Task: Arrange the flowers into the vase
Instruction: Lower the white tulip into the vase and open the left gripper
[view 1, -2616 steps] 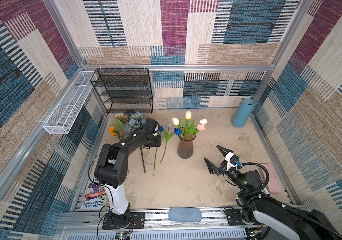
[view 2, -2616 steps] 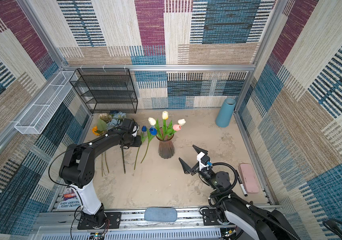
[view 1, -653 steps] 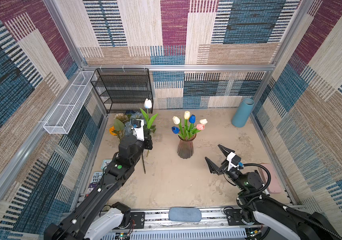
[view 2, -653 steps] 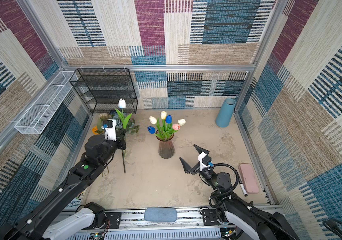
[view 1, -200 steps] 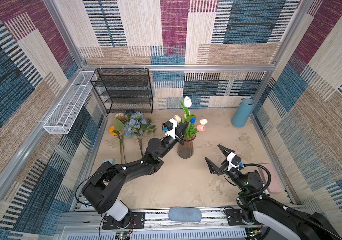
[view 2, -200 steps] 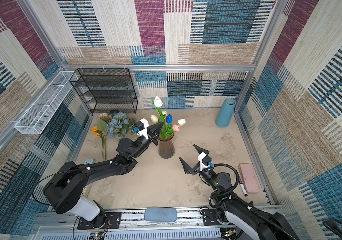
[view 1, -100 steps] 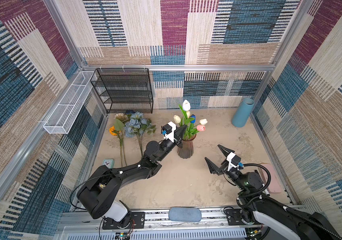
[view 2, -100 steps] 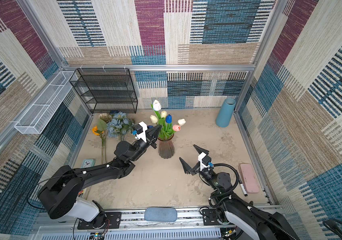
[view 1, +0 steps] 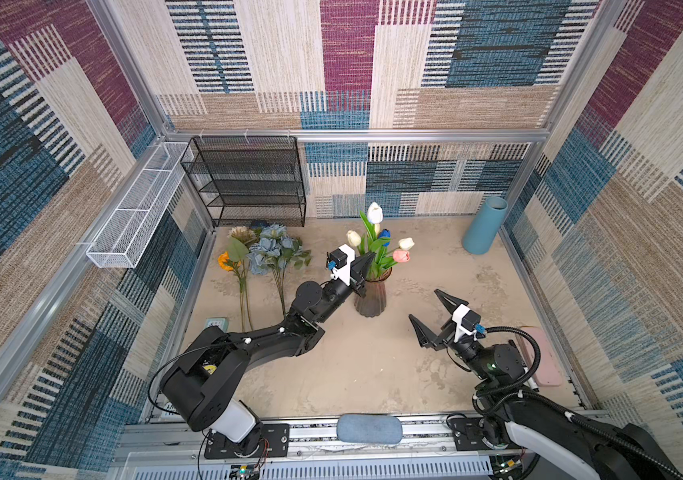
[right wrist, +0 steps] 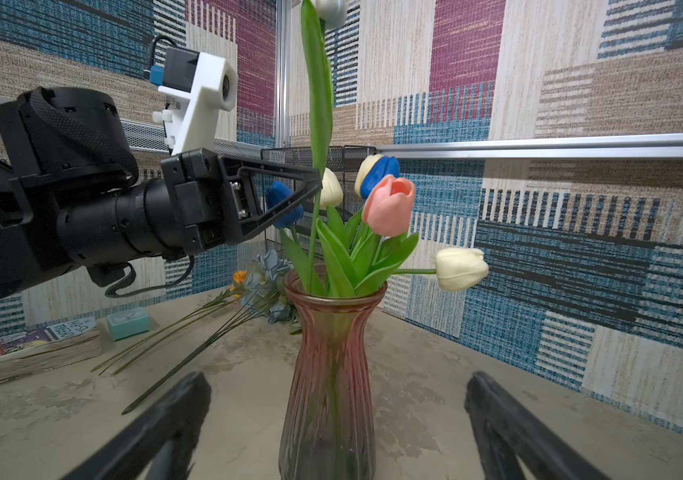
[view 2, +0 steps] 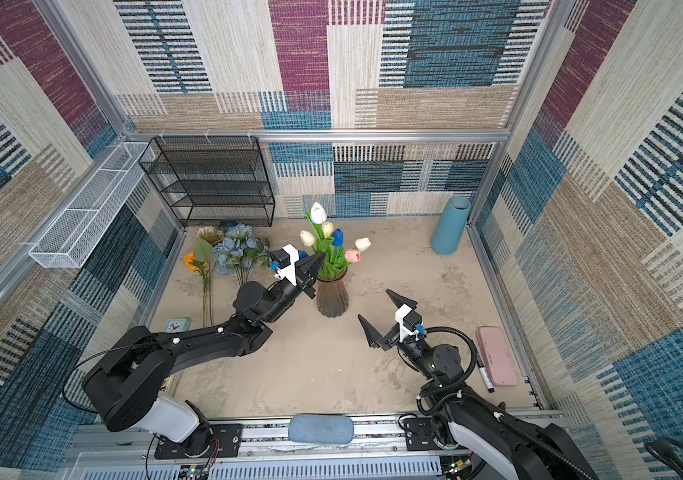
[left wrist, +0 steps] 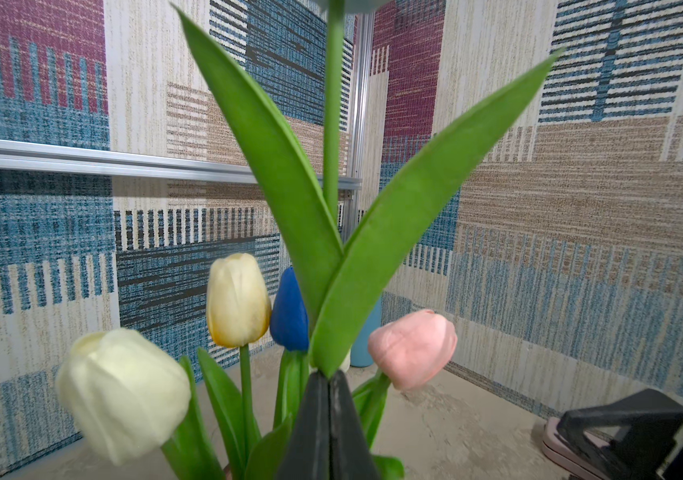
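Sunk a little against a second ago: white tulip (view 1: 374, 212), bloom lower over the bouquet. Three seconds back, held out by the black wire rack (view 1: 248, 183), well left of the vase.

Now: stem near upright, long axis vertical, foot inside the mouth of the pink glass vase (view 1: 370, 297), bloom well above the other tulips (view 1: 404, 244) there.

Clamped on that stem just above the rim: left gripper (right wrist: 316, 183), reaching in level from the left-arm side.

Judged next: let go, then back straight out leftward — no sideways drag on the stem.

Right gripper (view 1: 424, 304): spread wide, empty, near the vase on the right-arm side, unmoved.

Left lying on the table (view 1: 352, 374), nearer the left arm — dusty-blue rose bunch (view 1: 275, 253), orange bloom (view 1: 225, 262), beige bloom (view 1: 242, 235).
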